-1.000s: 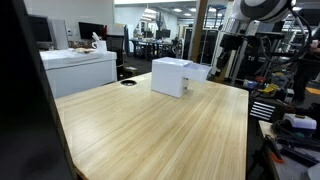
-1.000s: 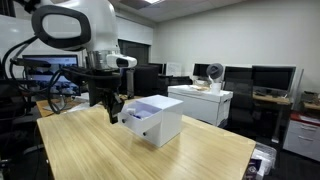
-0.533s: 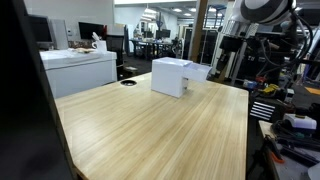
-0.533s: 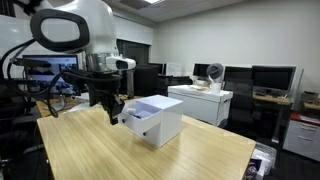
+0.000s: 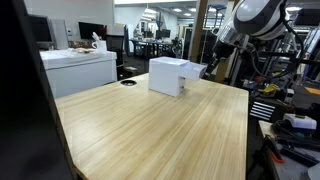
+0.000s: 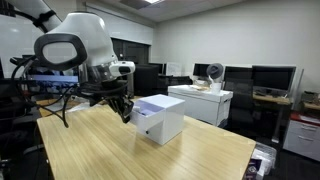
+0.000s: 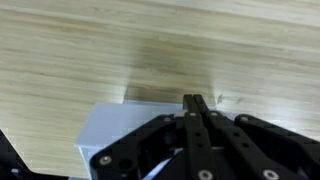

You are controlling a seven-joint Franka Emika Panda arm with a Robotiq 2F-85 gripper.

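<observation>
In an exterior view: white rectangular box [image 5: 167, 76] on far half of light wooden worktop [image 5: 150, 130]; black tool [image 5: 206, 68] at 3 o'clock of box, just beside it.
In an exterior view: tool [image 6: 125, 108] at 9 o'clock of box [image 6: 163, 118], close to its face; contact unclear.
Wrist view: fingers [image 7: 190, 112] pressed together, closed on nothing; box [image 7: 112, 128] at 8 o'clock, worktop [image 7: 100, 40] at 12.

The white box [image 5: 168, 76] stood toward the far end of the wooden table [image 5: 150, 135], blocking passage there. The near stretch of tabletop gave wide room. The gripper [image 6: 124, 109], jaws pressed together, hung just beside the box's left side, leaving little gap.
</observation>
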